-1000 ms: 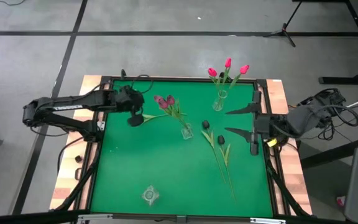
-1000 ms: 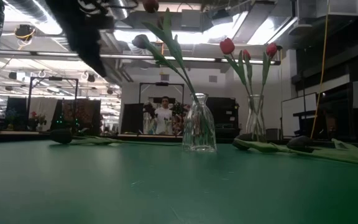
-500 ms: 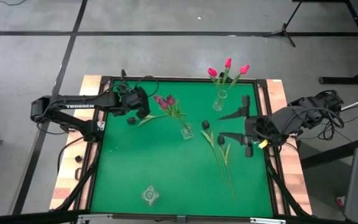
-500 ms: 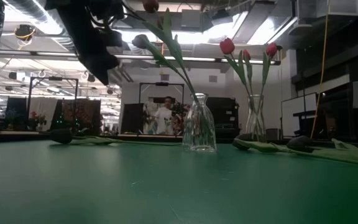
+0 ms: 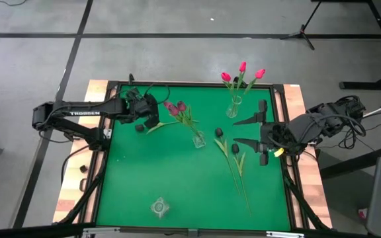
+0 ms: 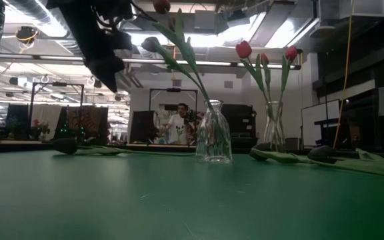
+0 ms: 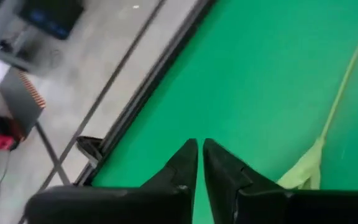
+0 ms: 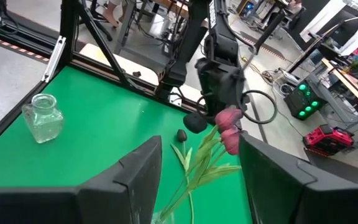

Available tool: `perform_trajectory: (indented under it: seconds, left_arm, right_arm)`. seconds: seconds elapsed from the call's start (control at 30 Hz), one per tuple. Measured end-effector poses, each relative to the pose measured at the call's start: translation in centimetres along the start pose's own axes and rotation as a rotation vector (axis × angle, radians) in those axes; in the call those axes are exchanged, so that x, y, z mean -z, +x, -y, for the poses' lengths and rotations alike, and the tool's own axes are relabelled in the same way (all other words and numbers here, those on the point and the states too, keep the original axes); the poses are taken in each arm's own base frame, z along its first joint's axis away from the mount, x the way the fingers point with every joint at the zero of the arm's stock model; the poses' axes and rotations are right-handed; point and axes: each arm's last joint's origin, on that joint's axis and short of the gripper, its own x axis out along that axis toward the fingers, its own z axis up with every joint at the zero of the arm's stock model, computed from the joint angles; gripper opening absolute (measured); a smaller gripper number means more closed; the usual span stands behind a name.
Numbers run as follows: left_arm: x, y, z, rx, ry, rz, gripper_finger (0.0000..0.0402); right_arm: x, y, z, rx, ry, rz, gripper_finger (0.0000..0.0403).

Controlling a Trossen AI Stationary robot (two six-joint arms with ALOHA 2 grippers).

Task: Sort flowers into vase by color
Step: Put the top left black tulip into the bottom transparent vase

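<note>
Checking the worktop (image 5: pixel 144 185) against the task, I find sorting part done: three bright pink-red tulips (image 5: pixel 242 73) stand in the far vase (image 5: pixel 233 108), and the mauve tulips (image 5: pixel 175 106) stand in the centre vase (image 5: pixel 198 139). A third, squat jar (image 5: pixel 159 207) sits well apart from the centre vase, on the near side, with nothing in it.

Three near-black tulips remain lying flat. One dark tulip (image 5: pixel 139 128) lies beside the left gripper (image 5: pixel 152 121), its stem running toward the centre vase. The left wrist view shows the left fingers (image 7: pixel 185 163) pressed nearly together with nothing between them, and a pale green stem (image 7: pixel 334 106) off to one side, so the flower is not yet lined up between them.

The other two dark tulips (image 5: pixel 230 151) lie between the centre vase and the right gripper (image 5: pixel 249 131), their long stems trailing toward the near edge. The right fingers (image 8: pixel 135 168) are spread wide and hold nothing.

I judge the left arm nearer to its single flower, the right to the pair.
</note>
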Motion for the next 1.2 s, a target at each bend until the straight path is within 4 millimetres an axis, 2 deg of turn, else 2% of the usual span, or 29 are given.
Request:
perform_trajectory:
  seconds: [0.2,0.4,0.5,0.63,0.73,1.2]
  left_arm:
    - [0.3,2.1,-2.3,0.212,-0.006,-0.117,0.0049]
    - [0.7,3.3,-4.0,0.253,-0.061,-0.167,0.013]
    - [1.3,3.9,-4.2,0.286,-0.106,-0.252,0.0175]
    - [2.1,5.1,-3.0,0.477,-0.087,-0.313,0.0215]
    - [2.4,5.9,-2.0,0.563,-0.045,-0.323,0.0223]
    - [2.7,10.1,2.5,0.602,0.122,-0.332,0.0221]
  right_arm:
    - [0.0,0.0,0.0,-0.001,-0.001,-0.002,0.0214]
    - [0.3,0.0,-0.1,-0.008,-0.01,-0.024,0.0214]
    - [0.3,0.0,-0.1,-0.025,-0.013,-0.027,0.0214]
    - [0.4,0.0,-0.2,-0.028,-0.015,-0.035,0.0214]
    - [0.4,0.0,-0.2,-0.044,-0.014,-0.03,0.0214]
    - [0.7,0.0,-0.3,-0.058,0.019,-0.06,0.0214]
